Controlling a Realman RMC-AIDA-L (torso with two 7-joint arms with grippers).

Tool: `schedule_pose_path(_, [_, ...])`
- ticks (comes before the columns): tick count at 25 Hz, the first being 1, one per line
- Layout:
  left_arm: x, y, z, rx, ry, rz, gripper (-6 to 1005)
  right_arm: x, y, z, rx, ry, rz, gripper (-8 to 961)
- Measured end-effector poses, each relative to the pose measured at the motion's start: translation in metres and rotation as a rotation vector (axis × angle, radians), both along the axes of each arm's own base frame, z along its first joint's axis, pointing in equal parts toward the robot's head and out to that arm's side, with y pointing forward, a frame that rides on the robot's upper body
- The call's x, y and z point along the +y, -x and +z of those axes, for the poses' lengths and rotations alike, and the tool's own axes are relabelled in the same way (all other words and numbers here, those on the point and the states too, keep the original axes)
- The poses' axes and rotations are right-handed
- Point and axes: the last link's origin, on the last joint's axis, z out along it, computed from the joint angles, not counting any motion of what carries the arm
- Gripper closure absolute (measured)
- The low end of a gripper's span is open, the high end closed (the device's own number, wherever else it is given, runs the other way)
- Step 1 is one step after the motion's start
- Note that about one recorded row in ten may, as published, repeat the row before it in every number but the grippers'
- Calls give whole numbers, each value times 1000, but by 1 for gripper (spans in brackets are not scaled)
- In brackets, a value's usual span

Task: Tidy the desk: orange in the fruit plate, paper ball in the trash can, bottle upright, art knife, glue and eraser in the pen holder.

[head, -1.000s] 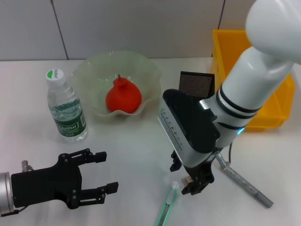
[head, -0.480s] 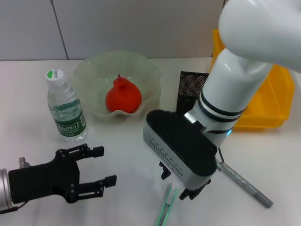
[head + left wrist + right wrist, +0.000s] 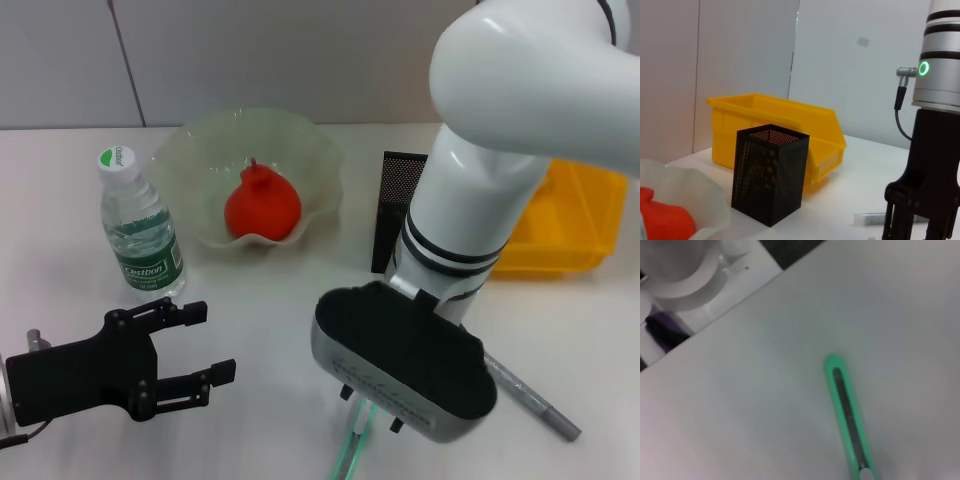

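Art knife (image 3: 352, 452) mostly in view, right end effector (image 3: 368, 417) above

Orange (image 3: 262, 209) in fruit plate (image 3: 312, 150); bottle (image 3: 141, 238) left of it.

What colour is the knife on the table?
Green art knife with a dark middle strip; right wrist view shows it best.

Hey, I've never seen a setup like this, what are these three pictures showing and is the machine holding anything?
It's a two-armed robot at a white table. One picture looks down from its head; the others come from cameras on each wrist. The left tool hovers open and empty. The right arm has its tool low over the slim green and white art knife, which lies on the table. Also there: a red-orange orange in the pale green bowl, an upright water bottle, a black mesh pen holder, a yellow bin, a silver-grey glue stick.
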Motion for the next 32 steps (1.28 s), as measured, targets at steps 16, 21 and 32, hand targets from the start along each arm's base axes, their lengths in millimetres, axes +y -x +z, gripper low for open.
schedule_pose_path(16, [-4, 3, -3, -8, 15, 36, 187, 0, -2, -9, -30, 74, 147, 384])
schedule_pose_path(21, [-4, 4, -3, -7, 15, 36, 187, 1, -5, -14, -34, 83, 138, 428])
schedule_pose_path(32, [-1, 2, -2, -5, 5, 32, 186, 6, -9, -18, -33, 97, 131, 496])
